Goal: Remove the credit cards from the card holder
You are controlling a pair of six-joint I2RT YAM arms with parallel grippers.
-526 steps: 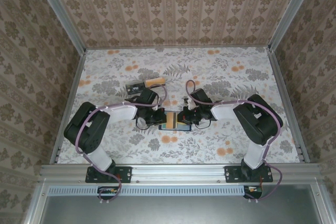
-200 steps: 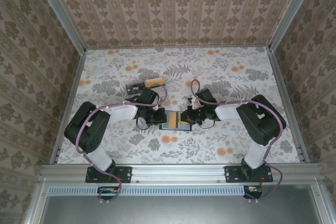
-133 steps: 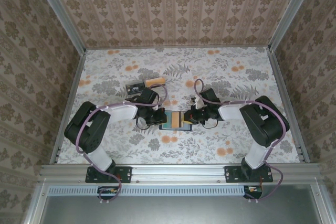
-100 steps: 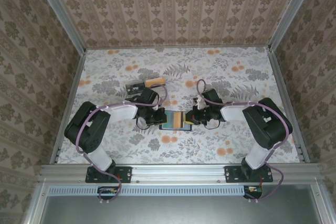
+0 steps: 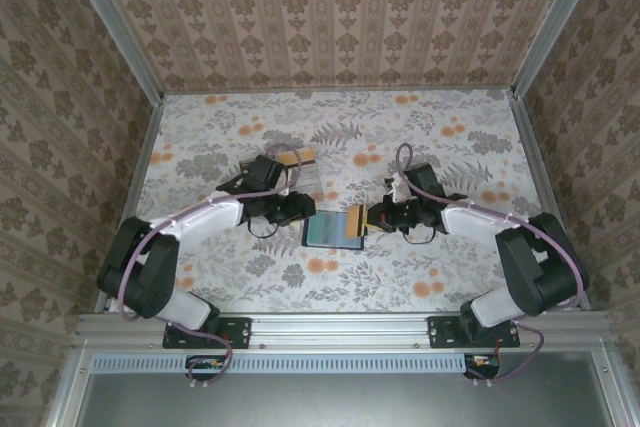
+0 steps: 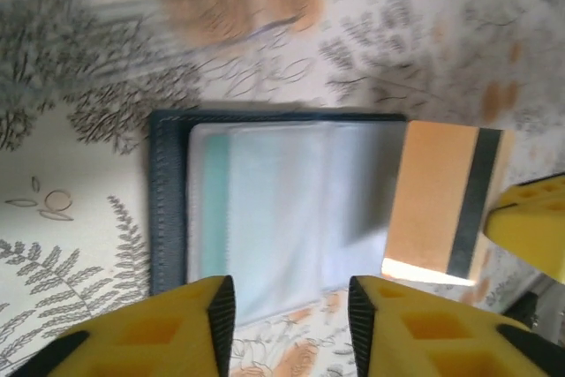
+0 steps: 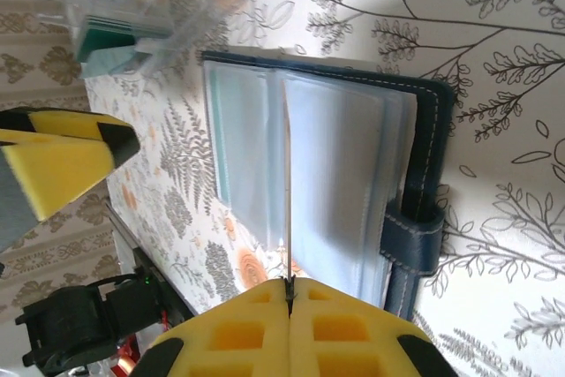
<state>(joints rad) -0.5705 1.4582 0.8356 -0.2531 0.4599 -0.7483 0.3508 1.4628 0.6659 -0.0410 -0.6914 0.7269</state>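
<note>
The card holder [image 5: 326,232] lies open on the table, navy rim [image 6: 166,209] around grey-blue pockets [image 6: 291,209]. My right gripper [image 5: 372,217] is shut on the tan-orange credit card [image 5: 357,219], which has a black stripe [image 6: 437,205] and is held over the holder's right end. That card shows edge-on [image 7: 288,192] above the right gripper [image 7: 289,287], with the holder [image 7: 425,156] behind it. My left gripper [image 5: 302,209] stands open just left of the holder, nothing between its fingers [image 6: 287,324]. The black card is hidden.
A clear plastic tray [image 5: 300,161] sits behind the left arm, and a teal block [image 7: 104,44] lies in it [image 7: 132,2]. The left gripper's yellow finger [image 7: 62,165] sits left of the holder. Floral table stretches open behind and in front.
The right gripper has pulled to the right with the tan-orange card, drawing it out of the holder. The left gripper has let go of the holder and swung back and left.
</note>
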